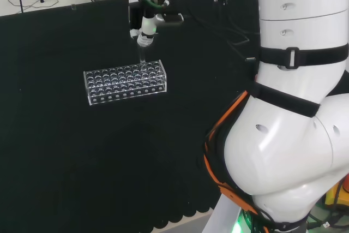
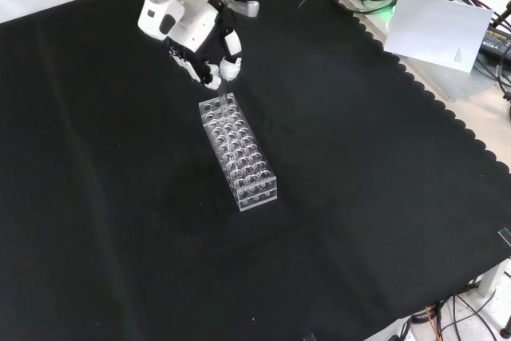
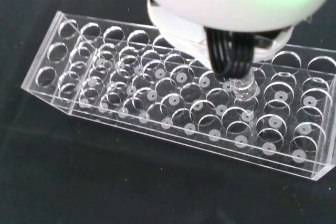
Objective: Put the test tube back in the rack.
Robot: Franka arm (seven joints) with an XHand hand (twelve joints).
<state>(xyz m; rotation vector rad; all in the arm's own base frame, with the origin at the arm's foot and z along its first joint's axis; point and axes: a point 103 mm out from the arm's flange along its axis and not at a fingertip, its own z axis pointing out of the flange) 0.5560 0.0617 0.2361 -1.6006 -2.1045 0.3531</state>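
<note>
A clear plastic rack [image 1: 125, 83] with several rows of round holes lies on the black cloth, also seen as the rack [image 2: 238, 149] and the rack [image 3: 173, 106]. The hand [image 1: 147, 28] hangs just above the rack's right end in the head view, fingers curled on a clear test tube [image 1: 142, 58] held upright. In the front view the hand [image 2: 204, 45] is over the rack's far end with the tube [image 2: 223, 92] pointing down. The tube's lower end [image 3: 243, 88] sits at a hole near the rack's far end.
Black cloth [image 2: 359, 197] covers the bench around the rack. Cables, a white sheet [image 2: 443, 31] and equipment lie beyond the cloth's scalloped edge at the front view's upper right. The arm's white links [image 1: 294, 107] stand at the head view's right.
</note>
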